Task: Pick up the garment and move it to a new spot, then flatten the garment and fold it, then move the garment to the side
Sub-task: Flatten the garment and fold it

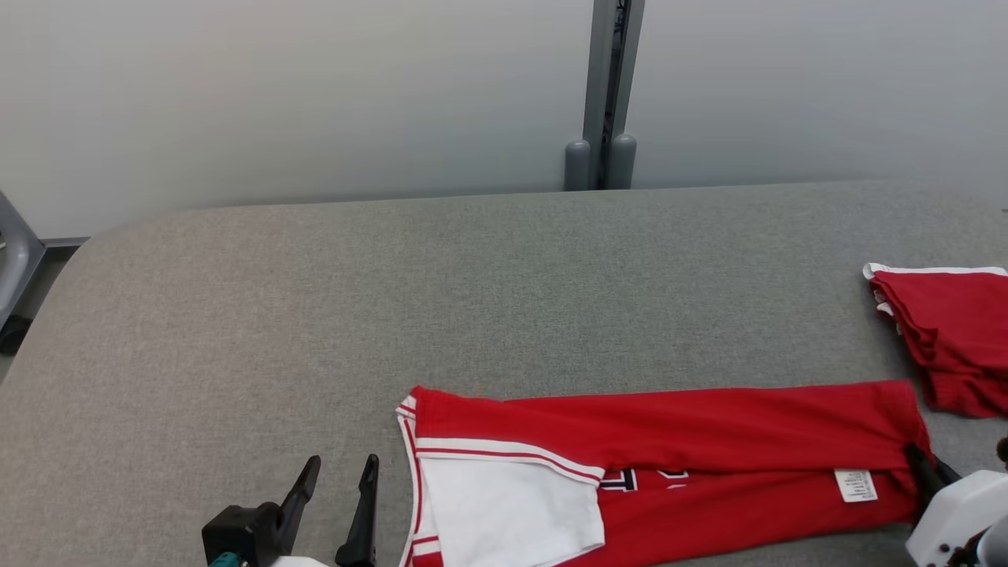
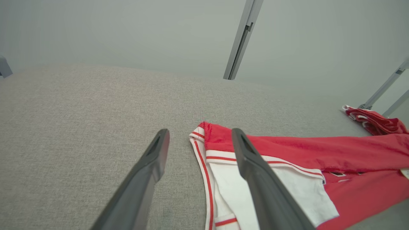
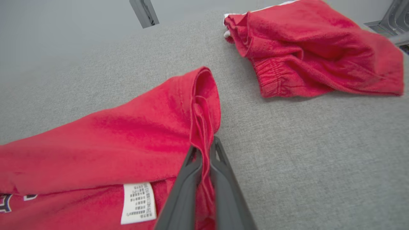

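The garment (image 1: 669, 465) is a red jersey with white trim, lying folded lengthwise across the near part of the grey table (image 1: 394, 299). Its white-trimmed end (image 2: 223, 166) points left, and a white care label (image 3: 139, 203) sits near its right end. My right gripper (image 1: 917, 465) is shut on the red hem at that right end; in the right wrist view the fabric edge (image 3: 204, 127) runs between the closed fingers. My left gripper (image 1: 335, 492) stands open just left of the garment's left end.
A second red garment (image 1: 953, 339) lies bunched at the table's right edge, close behind my right gripper. A grey post (image 1: 602, 94) stands behind the table against the pale wall. Bare grey tabletop stretches to the left and far side.
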Robot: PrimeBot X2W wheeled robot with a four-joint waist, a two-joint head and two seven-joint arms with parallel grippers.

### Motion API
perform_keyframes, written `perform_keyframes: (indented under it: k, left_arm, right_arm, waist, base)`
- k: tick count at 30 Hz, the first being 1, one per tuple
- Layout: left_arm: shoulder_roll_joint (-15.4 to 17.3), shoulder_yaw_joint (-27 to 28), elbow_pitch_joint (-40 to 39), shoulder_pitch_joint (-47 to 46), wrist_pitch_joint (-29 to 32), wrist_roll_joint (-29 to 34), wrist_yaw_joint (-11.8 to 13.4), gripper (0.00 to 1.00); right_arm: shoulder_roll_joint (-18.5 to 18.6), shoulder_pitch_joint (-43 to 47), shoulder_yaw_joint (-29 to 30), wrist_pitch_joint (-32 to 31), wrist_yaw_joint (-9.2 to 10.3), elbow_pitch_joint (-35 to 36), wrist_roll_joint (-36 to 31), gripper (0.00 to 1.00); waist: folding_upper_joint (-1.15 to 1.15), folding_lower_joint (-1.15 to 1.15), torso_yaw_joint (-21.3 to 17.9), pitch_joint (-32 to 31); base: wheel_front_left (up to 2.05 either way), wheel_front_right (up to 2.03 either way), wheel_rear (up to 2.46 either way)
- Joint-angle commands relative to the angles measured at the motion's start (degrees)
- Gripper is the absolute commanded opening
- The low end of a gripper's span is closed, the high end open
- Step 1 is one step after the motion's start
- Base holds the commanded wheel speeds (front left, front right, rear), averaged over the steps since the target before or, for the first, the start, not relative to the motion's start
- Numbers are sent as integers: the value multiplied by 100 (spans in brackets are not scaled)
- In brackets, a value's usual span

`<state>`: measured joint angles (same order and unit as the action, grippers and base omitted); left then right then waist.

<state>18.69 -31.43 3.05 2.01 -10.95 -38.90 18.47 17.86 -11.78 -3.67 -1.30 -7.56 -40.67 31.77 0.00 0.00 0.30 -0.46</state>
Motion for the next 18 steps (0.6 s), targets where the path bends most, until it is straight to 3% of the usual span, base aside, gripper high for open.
perform_keyframes:
  k: [1, 8, 18]
  left_arm:
    - [24, 9, -2, 19, -26, 9, 10, 100]
    - [37, -34, -1, 62, -15, 15, 19, 100]
    - [31, -131, 34, 29, 24, 33, -8, 100]
  right_arm:
    - [105, 88, 45, -39, 12, 65, 51, 0]
    - [423, 463, 225, -339, 7, 793, 359, 0]
    - [-38, 988, 56, -1109, 6, 2452, 1082, 0]
  waist:
    - [0, 0, -33, -25]
    - [0, 0, -135, -76]
    - [0, 0, -105, -157]
  base:
    - [0, 0, 0]
    - [0, 0, 0]
    - [0, 0, 0]
